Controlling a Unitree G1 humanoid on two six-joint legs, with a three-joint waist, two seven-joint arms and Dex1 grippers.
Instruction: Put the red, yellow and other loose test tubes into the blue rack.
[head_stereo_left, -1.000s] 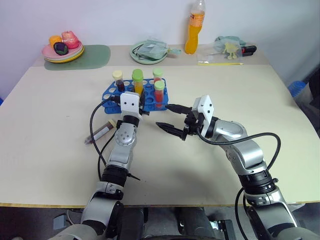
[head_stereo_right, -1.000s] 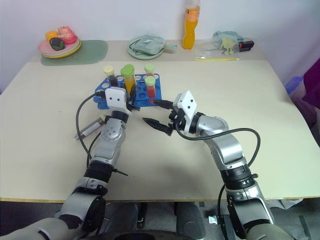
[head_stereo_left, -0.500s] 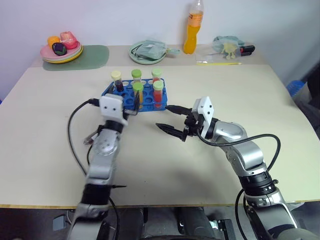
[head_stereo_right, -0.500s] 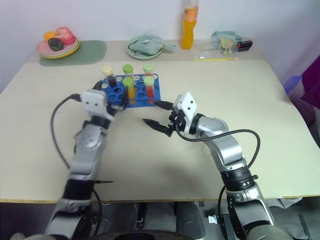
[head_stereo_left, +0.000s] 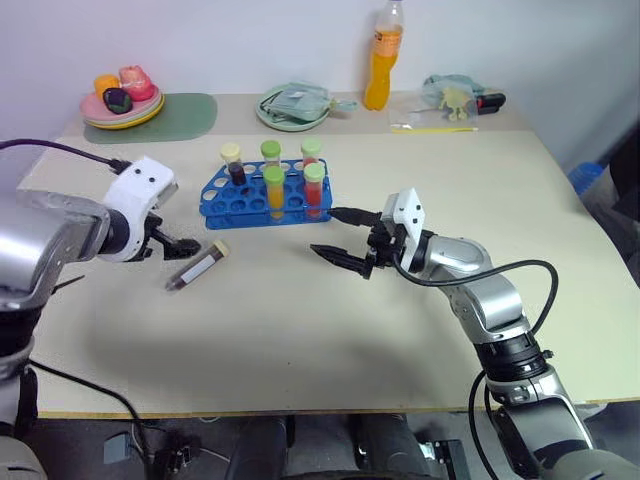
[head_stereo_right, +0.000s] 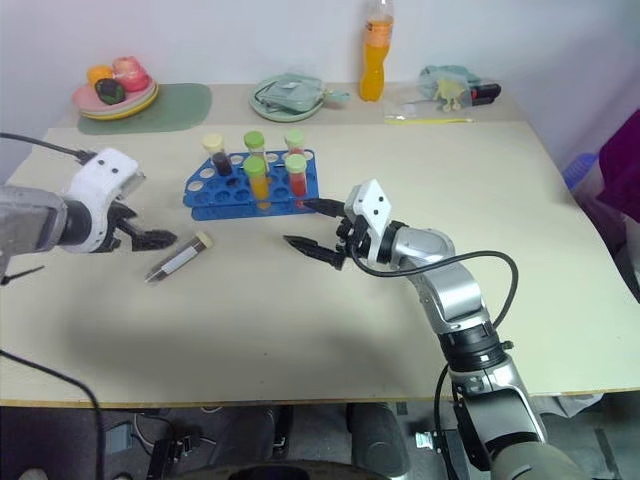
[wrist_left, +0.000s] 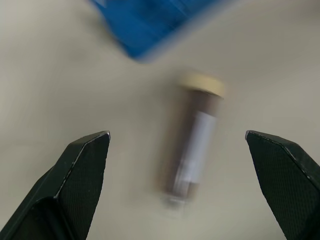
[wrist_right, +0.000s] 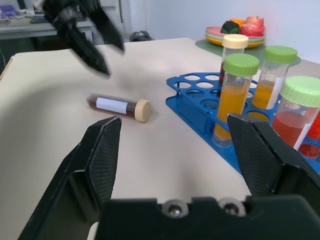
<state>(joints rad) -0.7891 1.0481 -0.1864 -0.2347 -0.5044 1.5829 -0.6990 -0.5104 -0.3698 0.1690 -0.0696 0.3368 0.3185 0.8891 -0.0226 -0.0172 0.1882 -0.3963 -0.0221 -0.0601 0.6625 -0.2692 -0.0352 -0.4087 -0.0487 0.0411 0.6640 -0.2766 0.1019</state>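
Observation:
The blue rack (head_stereo_left: 262, 198) stands mid-table with several capped test tubes upright in it, among them a yellow one (head_stereo_left: 274, 187) and a red one (head_stereo_left: 314, 186) in its near row. One dark brown tube (head_stereo_left: 197, 266) with a cream cap and a white label lies flat on the table, to the left of and nearer than the rack. My left gripper (head_stereo_left: 178, 246) hangs open just left of that lying tube, pointing down at it, and holds nothing. My right gripper (head_stereo_left: 326, 231) is open and empty, pointing left, just right of the rack's near corner.
Along the back edge are a stack of plates with toy fruit (head_stereo_left: 122, 100) on a green mat, a green plate (head_stereo_left: 295, 108) holding a bag, an orange drink bottle (head_stereo_left: 380, 62) and small items (head_stereo_left: 455, 95) at the back right.
My left gripper let go of the yellow tube, which now stands in the rack. It opened wide and swung left and a little nearer, to beside the lying brown tube. The right arm stayed still.

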